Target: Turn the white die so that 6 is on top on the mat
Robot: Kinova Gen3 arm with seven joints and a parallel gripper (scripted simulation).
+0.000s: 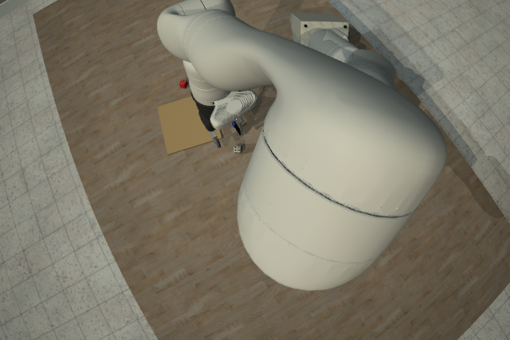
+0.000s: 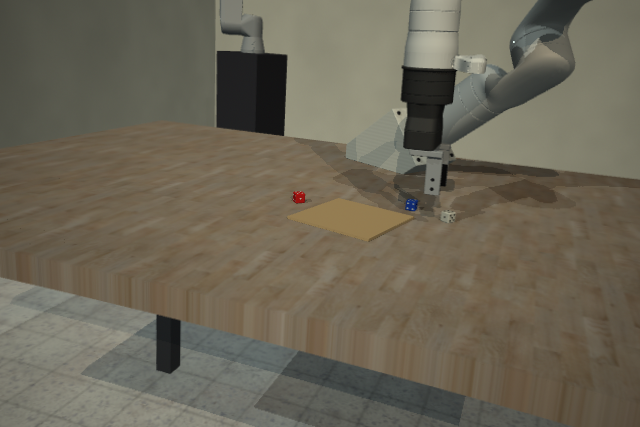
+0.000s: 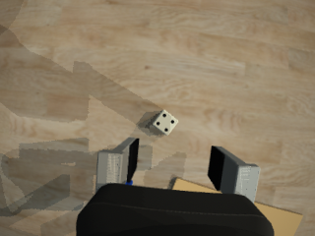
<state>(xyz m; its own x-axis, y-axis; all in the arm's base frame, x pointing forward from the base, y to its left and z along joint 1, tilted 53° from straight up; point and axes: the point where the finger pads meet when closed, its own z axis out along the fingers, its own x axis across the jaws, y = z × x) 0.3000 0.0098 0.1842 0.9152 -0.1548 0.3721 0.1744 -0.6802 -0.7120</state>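
Observation:
The white die [image 1: 237,149] [image 2: 448,216] [image 3: 161,122] lies on the bare wooden table, just off the tan mat's [image 1: 181,126] [image 2: 346,218] [image 3: 283,220] near corner. In the wrist view its top face shows four pips. My gripper [image 1: 227,137] [image 2: 431,188] [image 3: 173,157] is open and empty. It points straight down and hangs a little above the table. The white die sits just beyond the fingertips, not between them.
A blue die [image 1: 233,123] [image 2: 411,204] lies on the table beside the mat's edge, under my wrist. A red die [image 1: 182,84] [image 2: 298,197] lies off the mat's far side. My large arm link [image 1: 337,171] blocks much of the top view. A black pedestal [image 2: 251,91] stands behind the table.

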